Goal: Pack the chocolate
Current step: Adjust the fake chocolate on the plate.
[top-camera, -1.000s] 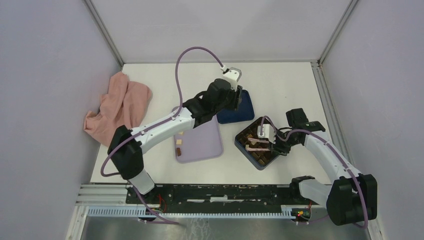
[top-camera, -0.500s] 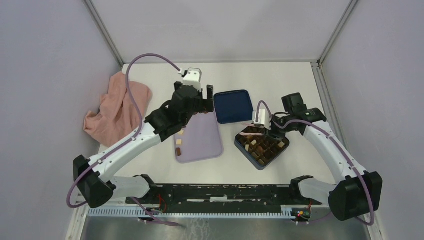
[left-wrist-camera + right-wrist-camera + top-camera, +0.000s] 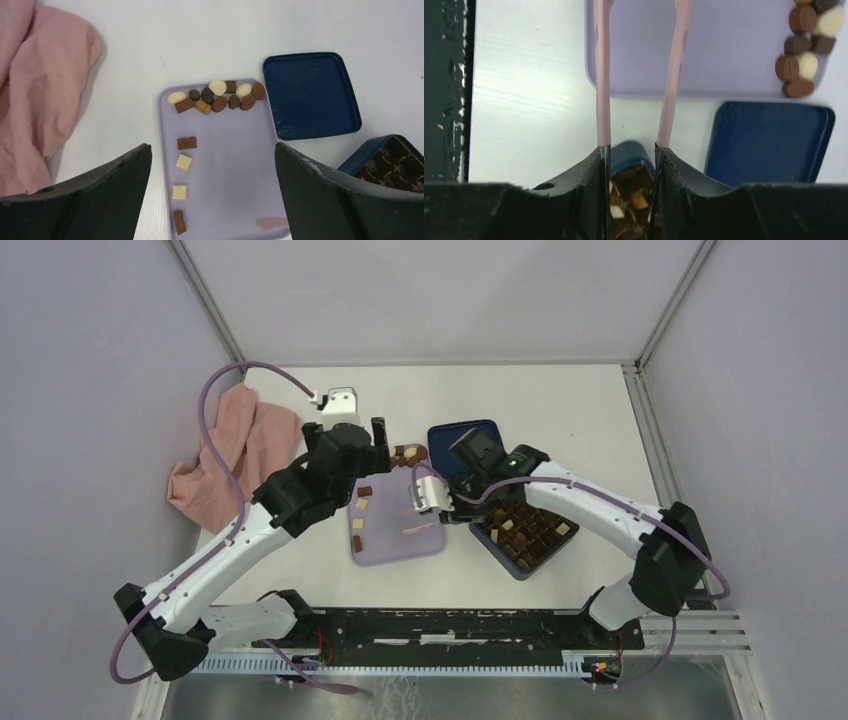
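Note:
Several chocolate pieces [image 3: 405, 453], dark, mid brown and cream, cluster at the far end of the lilac tray [image 3: 400, 525]; the left wrist view shows them [image 3: 220, 95] and a column of square pieces [image 3: 182, 162] on the tray's left side. My left gripper [image 3: 385, 445] hangs open and empty above the tray [image 3: 211, 150]. My right gripper [image 3: 445, 502] is shut on pink tweezers [image 3: 602, 75]. Their tips are apart and empty over the tray's near right part. The dark blue box [image 3: 525, 530] holds several pieces.
The blue lid [image 3: 445, 440] lies behind the box, partly under my right arm. A pink cloth [image 3: 235, 455] is bunched at the table's left edge. Walls close in on three sides.
My left arm has swung left, from above the lid to above the tray's far end. My right arm has swung left from over the box to the tray, carrying the tweezers.

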`<state>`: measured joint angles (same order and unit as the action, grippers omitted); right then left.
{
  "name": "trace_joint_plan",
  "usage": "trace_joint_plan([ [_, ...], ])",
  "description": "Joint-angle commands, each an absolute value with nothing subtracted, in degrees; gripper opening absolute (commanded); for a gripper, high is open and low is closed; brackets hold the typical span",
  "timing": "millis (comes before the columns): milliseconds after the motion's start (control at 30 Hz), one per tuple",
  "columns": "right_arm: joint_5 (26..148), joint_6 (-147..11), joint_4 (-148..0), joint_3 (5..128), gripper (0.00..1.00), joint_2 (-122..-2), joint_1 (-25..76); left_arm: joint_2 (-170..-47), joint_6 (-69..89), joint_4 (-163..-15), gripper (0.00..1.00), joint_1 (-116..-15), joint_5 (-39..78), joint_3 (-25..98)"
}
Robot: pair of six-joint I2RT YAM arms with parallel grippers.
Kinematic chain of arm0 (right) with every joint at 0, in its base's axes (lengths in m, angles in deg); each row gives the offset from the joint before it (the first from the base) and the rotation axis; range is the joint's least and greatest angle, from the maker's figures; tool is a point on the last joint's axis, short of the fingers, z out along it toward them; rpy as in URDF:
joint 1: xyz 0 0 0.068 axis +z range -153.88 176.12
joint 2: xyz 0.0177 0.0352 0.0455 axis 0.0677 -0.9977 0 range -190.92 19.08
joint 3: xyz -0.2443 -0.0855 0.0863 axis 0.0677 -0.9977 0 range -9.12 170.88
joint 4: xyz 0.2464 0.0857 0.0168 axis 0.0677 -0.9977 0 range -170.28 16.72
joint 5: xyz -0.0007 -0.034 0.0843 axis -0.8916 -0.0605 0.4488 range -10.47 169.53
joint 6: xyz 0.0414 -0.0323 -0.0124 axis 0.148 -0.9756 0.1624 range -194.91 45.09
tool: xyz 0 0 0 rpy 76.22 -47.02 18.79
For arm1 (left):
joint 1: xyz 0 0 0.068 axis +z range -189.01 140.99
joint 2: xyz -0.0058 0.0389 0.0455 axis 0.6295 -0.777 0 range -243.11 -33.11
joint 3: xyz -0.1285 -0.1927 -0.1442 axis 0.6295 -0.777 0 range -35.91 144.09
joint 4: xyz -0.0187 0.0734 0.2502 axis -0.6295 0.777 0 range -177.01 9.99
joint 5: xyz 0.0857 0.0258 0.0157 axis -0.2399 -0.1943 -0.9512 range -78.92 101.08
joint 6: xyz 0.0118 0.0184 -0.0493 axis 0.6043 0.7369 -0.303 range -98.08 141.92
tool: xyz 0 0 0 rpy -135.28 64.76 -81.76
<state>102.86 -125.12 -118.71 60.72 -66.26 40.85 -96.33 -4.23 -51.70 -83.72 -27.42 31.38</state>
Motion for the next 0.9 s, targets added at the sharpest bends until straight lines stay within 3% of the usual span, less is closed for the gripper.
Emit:
trace_joint_plan([
  [0, 98.8, -120.7, -114.9, 66.3, 0.42, -72.5, 47.1, -92.5, -11.2, -46.0, 0.97, -83.7, -34.2, 33.4],
  [367, 95.6, -117.4, -113.1, 73.6, 0.42, -86.7, 53.4, -89.4, -13.9, -40.2, 0.97, -83.6, -39.1, 36.0],
  [867, 91.3, -113.8, -113.5, 81.0, 0.43, -96.4, 57.2, -87.4, -9.5, -42.7, 1.00, -83.5, -40.4, 36.7],
])
